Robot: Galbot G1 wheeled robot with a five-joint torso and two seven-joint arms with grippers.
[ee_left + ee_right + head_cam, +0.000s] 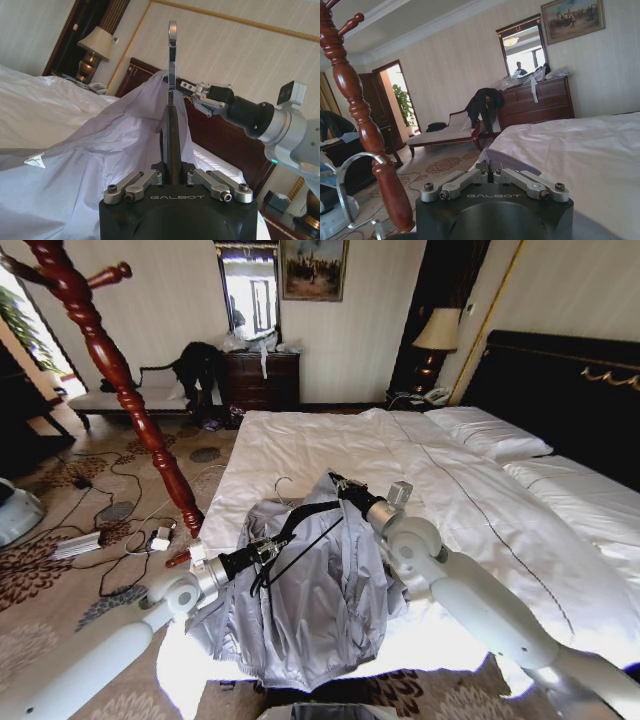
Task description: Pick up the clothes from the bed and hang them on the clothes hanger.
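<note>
The light grey clothes hang over the near edge of the white bed, lifted between both arms. My left gripper is shut on one arm of the black clothes hanger, whose silver hook points toward the bed. In the left wrist view the hanger rises straight out of the shut left gripper, with the grey fabric hanging behind it. My right gripper is shut on the jacket's collar edge, close beside the hanger's top.
A red-brown wooden coat stand leans up at the left, close to the left arm. Cables and a power strip lie on the carpet. A dresser and a bench with a black garment stand by the far wall.
</note>
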